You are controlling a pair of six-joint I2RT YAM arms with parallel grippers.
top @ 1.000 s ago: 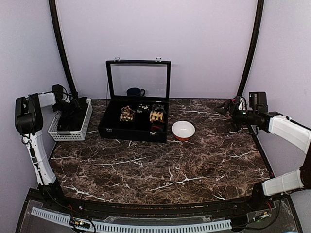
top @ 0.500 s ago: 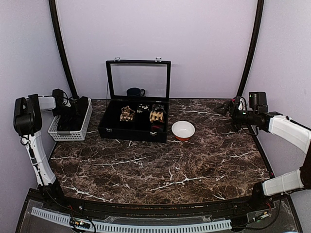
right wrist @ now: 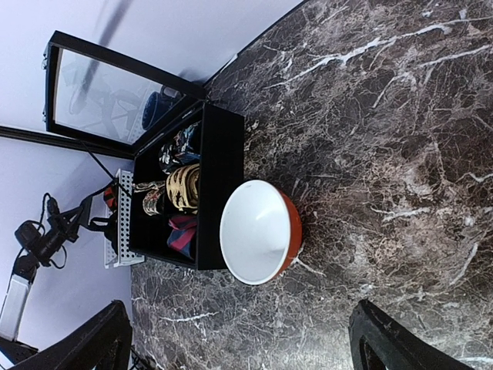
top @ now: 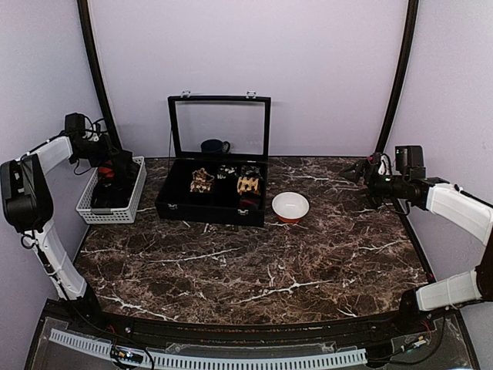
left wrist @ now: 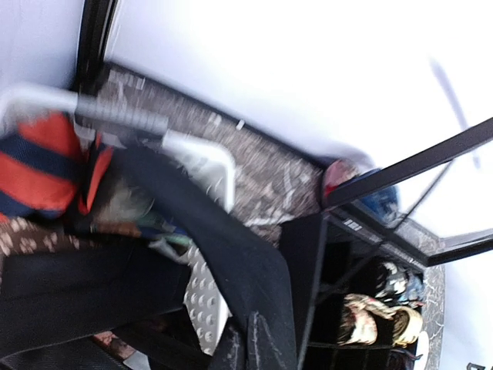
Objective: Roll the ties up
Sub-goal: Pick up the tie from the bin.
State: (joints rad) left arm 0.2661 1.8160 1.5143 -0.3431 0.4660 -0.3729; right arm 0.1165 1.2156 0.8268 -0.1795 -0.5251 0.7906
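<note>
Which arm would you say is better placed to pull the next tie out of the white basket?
Left. The left gripper hangs right over the white basket, lifting the black tie out. The right gripper is open across the table, beyond the bowl.

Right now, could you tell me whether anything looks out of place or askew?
No, the black tie hangs from the left gripper, being drawn up out of the white basket. Nothing stands out.

Dark marble table (top: 269,262), white basket (top: 137,194), black case (top: 206,211), red-and-white bowl (top: 290,206)
</note>
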